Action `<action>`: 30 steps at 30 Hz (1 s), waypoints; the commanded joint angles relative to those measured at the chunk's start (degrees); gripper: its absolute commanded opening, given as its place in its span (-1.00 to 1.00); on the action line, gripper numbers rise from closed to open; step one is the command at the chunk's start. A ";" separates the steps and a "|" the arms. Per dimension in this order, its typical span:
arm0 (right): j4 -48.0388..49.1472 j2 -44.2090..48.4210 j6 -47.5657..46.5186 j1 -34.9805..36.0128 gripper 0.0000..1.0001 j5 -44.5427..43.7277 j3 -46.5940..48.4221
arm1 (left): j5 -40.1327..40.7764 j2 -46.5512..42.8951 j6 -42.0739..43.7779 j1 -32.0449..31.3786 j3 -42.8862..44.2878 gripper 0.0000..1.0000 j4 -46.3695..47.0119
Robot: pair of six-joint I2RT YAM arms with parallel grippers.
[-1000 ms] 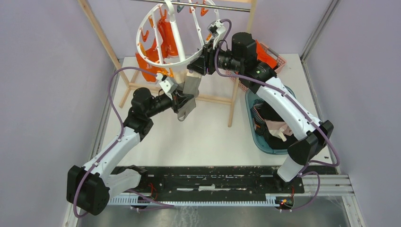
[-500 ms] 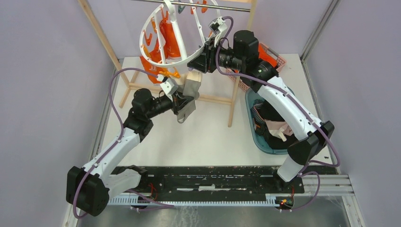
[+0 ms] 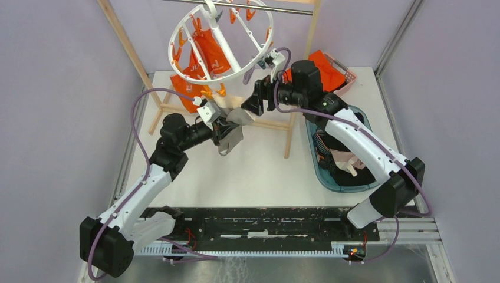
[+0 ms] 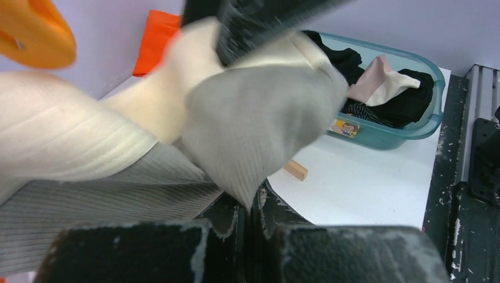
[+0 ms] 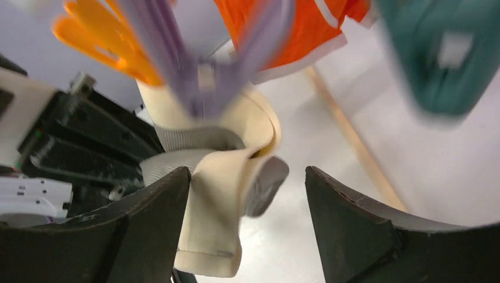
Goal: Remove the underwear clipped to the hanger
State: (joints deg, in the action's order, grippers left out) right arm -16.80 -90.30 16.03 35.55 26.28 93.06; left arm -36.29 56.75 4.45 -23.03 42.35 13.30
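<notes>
one beige underwear (image 4: pixel 253 118) | one orange underwear (image 3: pixel 203 56) | one hanger (image 3: pixel 220 40), whole only from above | left gripper (image 3: pixel 229 128) pinches beige underwear | right gripper (image 5: pixel 247 183) spread wide

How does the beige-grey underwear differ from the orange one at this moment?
The beige-grey underwear is plain and ribbed; the orange underwear has white trim. The beige-grey one is pinched in the shut left gripper; the orange one hangs from the hanger with no gripper on it. Both are soft cloth.

A teal tub (image 4: pixel 389 137) of clothes (image 4: pixel 407 103) sits beside the wooden frame (image 3: pixel 290 138).
</notes>
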 commanded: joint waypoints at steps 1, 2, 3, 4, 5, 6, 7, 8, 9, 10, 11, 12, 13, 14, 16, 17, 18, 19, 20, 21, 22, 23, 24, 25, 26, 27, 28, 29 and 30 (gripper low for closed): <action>7.07 7.28 -1.41 -0.21 0.63 2.48 -7.40 | -0.87 -0.28 2.45 -0.29 0.28 -0.94 0.70; 7.82 8.02 -0.98 -0.23 0.64 3.06 -8.36 | -0.88 -0.18 2.49 -0.30 0.31 -0.94 0.70; 8.47 8.41 -0.48 -0.22 0.65 3.82 -9.02 | -0.88 -0.03 2.49 -0.31 0.28 -0.94 0.63; 9.29 8.51 0.27 -0.22 0.67 4.53 -9.48 | -0.93 0.02 2.50 -0.29 0.36 -0.94 0.67; 9.82 8.37 1.02 -0.22 0.68 5.50 -9.69 | -0.92 0.11 2.42 -0.27 0.37 -0.94 0.67; 10.67 8.05 1.89 -0.15 0.69 6.44 -9.99 | -0.89 0.09 2.28 -0.27 0.44 -0.94 0.67; 12.31 7.63 3.29 -0.17 0.69 7.71 -10.66 | -0.76 0.03 2.11 -0.28 0.53 -0.94 0.67; 13.97 7.34 4.93 -0.17 0.69 8.91 -11.29 | -0.65 -0.09 2.07 -0.31 0.62 -0.94 0.64; 15.48 6.94 5.96 -0.12 0.69 9.59 -12.00 | -0.60 -0.16 1.99 -0.29 0.63 -0.94 0.67; 16.85 6.49 7.01 -0.05 0.69 10.01 -12.67 | -0.55 -0.27 1.93 -0.29 0.63 -0.94 0.66; 17.64 6.09 7.56 0.03 0.69 10.28 -12.98 | -0.60 -0.40 1.82 -0.32 0.59 -0.94 0.67; 17.90 5.42 7.69 0.04 0.68 10.29 -13.11 | -0.79 -0.53 1.80 -0.30 0.63 -0.94 0.67; 18.18 4.95 7.51 0.10 0.66 10.15 -13.30 | -1.06 -0.63 1.72 -0.32 0.59 -0.94 0.67; 18.46 4.48 7.22 0.02 0.65 9.85 -13.41 | -1.47 -0.79 1.71 -0.34 0.55 -0.94 0.67; 18.28 3.99 5.52 -0.03 0.64 9.08 -13.71 | -1.99 -1.21 1.78 -0.33 0.37 -0.94 0.67; 18.20 3.82 4.66 -0.05 0.63 8.68 -13.96 | -2.14 -1.41 1.82 -0.27 0.30 -0.94 0.74; 18.07 3.80 4.09 -0.29 0.61 8.17 -14.26 | -2.20 -1.58 1.87 -0.33 0.28 -0.94 0.76; 18.31 4.06 3.69 -0.78 0.60 7.31 -14.64 | -2.20 -1.64 1.83 -0.27 0.20 -0.94 0.76; 18.62 4.30 3.52 -1.35 0.60 6.62 -15.06 | -2.20 -1.72 1.87 -0.27 0.19 -0.94 0.75; 18.89 4.40 3.58 -1.99 0.59 6.12 -15.41 | -2.33 -1.80 1.88 -0.26 0.19 -0.94 0.76; 18.87 4.43 3.80 -2.41 0.57 6.02 -15.59 | -2.44 -1.82 1.92 -0.30 0.11 -0.94 0.76; 18.25 4.29 3.63 -2.70 0.54 5.83 -15.55 | -2.61 -1.82 1.92 -0.31 0.10 -0.94 0.83; 17.95 4.14 3.43 -2.76 0.49 5.91 -15.65 | -2.64 -1.80 1.89 -0.27 0.10 -0.94 0.96; 18.72 3.77 4.21 -2.72 0.44 6.90 -16.06 | -2.64 -1.80 1.80 -0.30 0.17 -0.94 1.08; 19.76 3.36 5.27 -2.61 0.38 7.88 -16.57 | -2.64 -1.75 1.79 -0.33 0.19 -0.94 1.19; 20.45 2.91 6.08 -2.37 0.30 8.40 -16.86 | -2.71 -1.73 1.75 -0.35 0.19 -0.94 1.28; 20.82 2.35 6.54 -2.12 0.23 8.58 -16.82 | -2.77 -1.67 1.78 -0.32 0.15 -0.94 1.29; 20.90 1.94 6.75 -1.88 0.16 8.63 -16.63 | -2.81 -1.62 1.79 -0.30 0.11 -0.94 1.25; 21.03 1.34 7.12 -1.62 0.11 8.91 -16.17 | -2.82 -1.64 1.79 -0.28 0.10 -0.94 1.28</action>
State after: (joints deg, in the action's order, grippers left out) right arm -0.10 -87.18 21.39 32.88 33.56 76.66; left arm -37.67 56.40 4.43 -23.03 42.35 12.43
